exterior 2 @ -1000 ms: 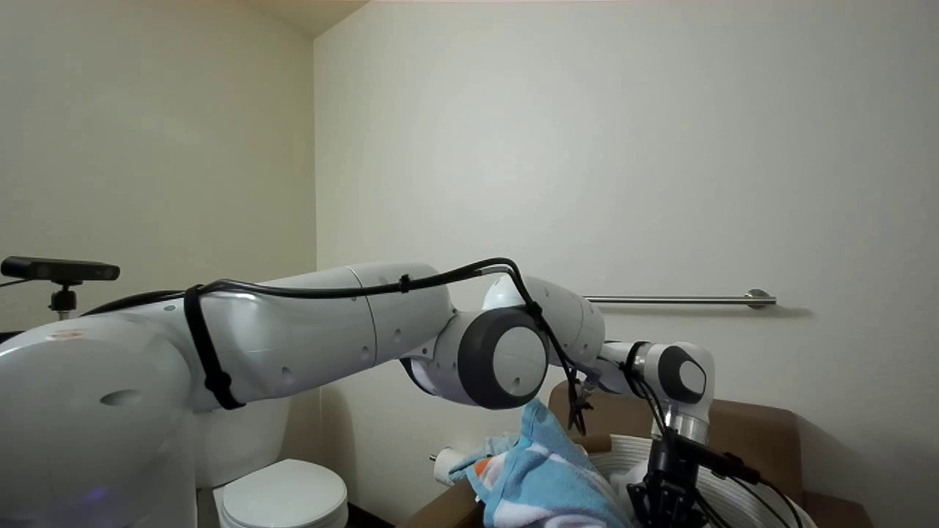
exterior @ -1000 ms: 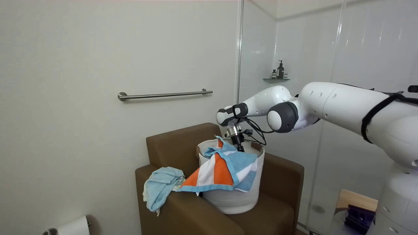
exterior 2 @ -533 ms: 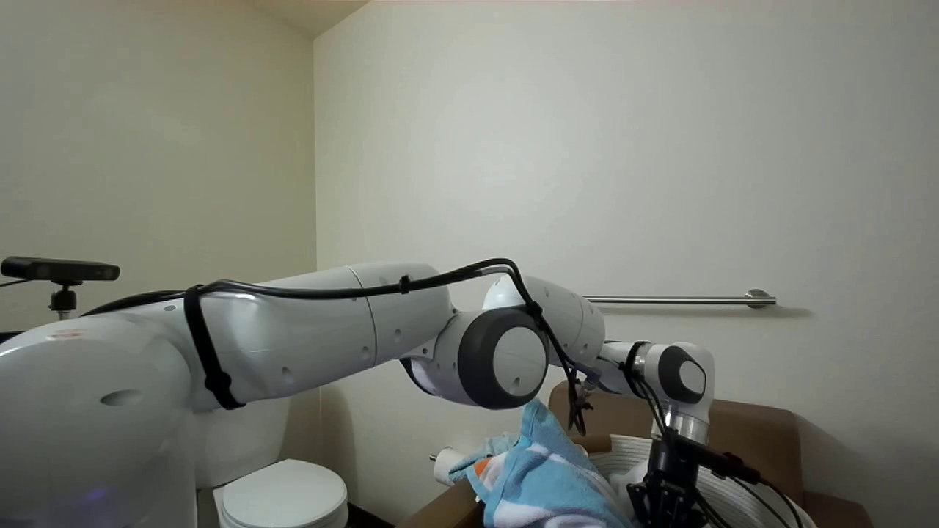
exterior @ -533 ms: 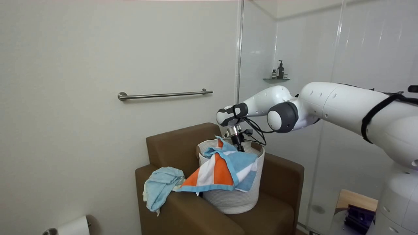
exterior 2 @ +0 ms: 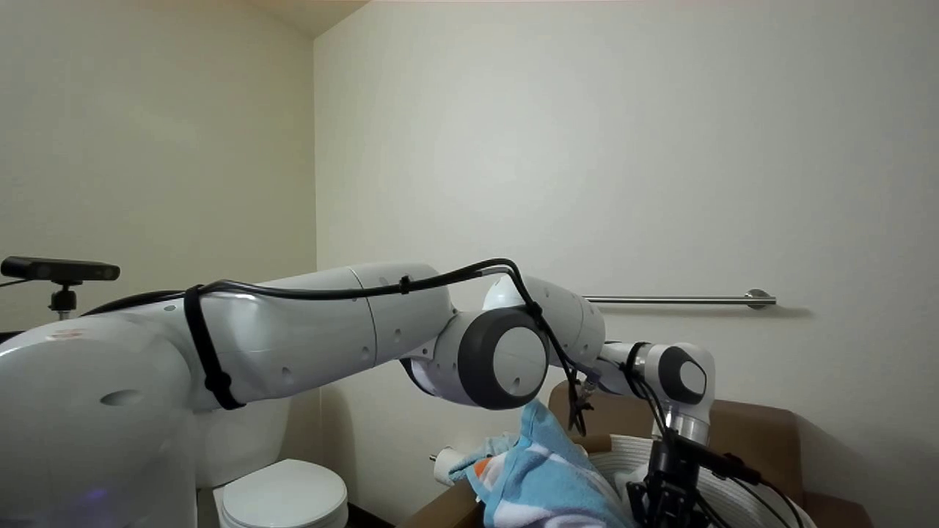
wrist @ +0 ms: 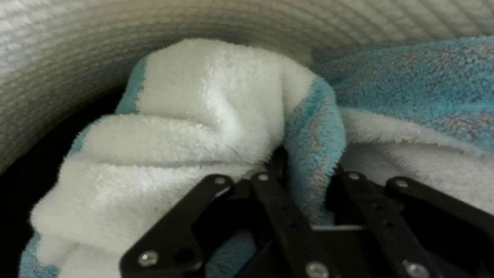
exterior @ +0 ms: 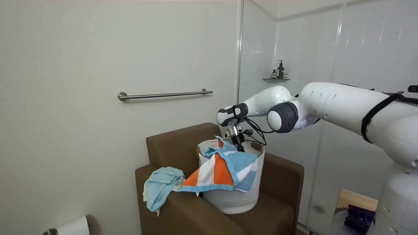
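My gripper points down inside a white woven basket. In the wrist view its fingers stand close on both sides of a blue fold of a white and blue towel, with the fingertips hidden in the cloth. The basket wall curves behind it. An orange, white and blue striped towel drapes over the basket's rim, and it also shows in an exterior view. I cannot tell whether both are one towel. In that view the gripper is cut off at the bottom edge.
The basket stands on a brown armchair. A light blue cloth lies on its armrest. A metal towel bar is on the wall behind. Glass and a bottle shelf are behind the arm. A toilet stands farther off.
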Controlling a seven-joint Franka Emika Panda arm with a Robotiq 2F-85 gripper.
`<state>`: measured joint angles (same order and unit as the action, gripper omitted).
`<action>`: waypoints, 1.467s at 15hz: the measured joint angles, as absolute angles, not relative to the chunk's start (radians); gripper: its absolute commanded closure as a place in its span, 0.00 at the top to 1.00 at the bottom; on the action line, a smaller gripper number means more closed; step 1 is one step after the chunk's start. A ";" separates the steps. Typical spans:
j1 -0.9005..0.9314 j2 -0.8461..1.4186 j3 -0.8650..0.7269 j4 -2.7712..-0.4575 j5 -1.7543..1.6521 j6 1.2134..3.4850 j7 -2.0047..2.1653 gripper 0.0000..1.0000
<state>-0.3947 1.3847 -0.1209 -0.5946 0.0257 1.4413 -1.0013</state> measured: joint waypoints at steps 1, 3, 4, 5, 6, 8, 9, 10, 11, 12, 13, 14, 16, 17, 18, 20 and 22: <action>-0.395 1.386 -0.123 -0.595 0.026 1.441 -1.001 0.65; -0.395 1.393 -0.129 -0.595 0.026 1.447 -1.001 0.78; -0.395 1.398 -0.132 -0.595 0.026 1.451 -1.001 0.84; -0.395 1.401 -0.134 -0.595 0.026 1.454 -1.001 0.92; -0.395 1.402 -0.135 -0.595 0.026 1.457 -1.001 0.97; -0.395 1.402 -0.135 -0.593 0.026 1.460 -1.001 1.00; -0.395 1.402 -0.135 -0.593 0.026 1.462 -1.001 1.00; -0.395 1.402 -0.135 -0.592 0.026 1.463 -1.001 1.00; -0.395 1.402 -0.135 -0.591 0.026 1.465 -1.001 1.00; -0.395 1.402 -0.135 -0.589 0.026 1.468 -1.001 1.00; -0.395 1.402 -0.135 -0.588 0.026 1.472 -1.001 1.00; -0.396 1.402 -0.135 -0.585 0.026 1.476 -1.001 1.00; -0.398 1.402 -0.135 -0.581 0.027 1.487 -1.001 1.00; -0.400 1.402 -0.135 -0.580 0.027 1.492 -1.001 1.00; -0.402 1.402 -0.135 -0.580 0.027 1.497 -1.001 1.00; -0.405 1.402 -0.134 -0.580 0.027 1.502 -1.001 1.00; -0.406 1.402 -0.134 -0.580 0.028 1.508 -1.001 1.00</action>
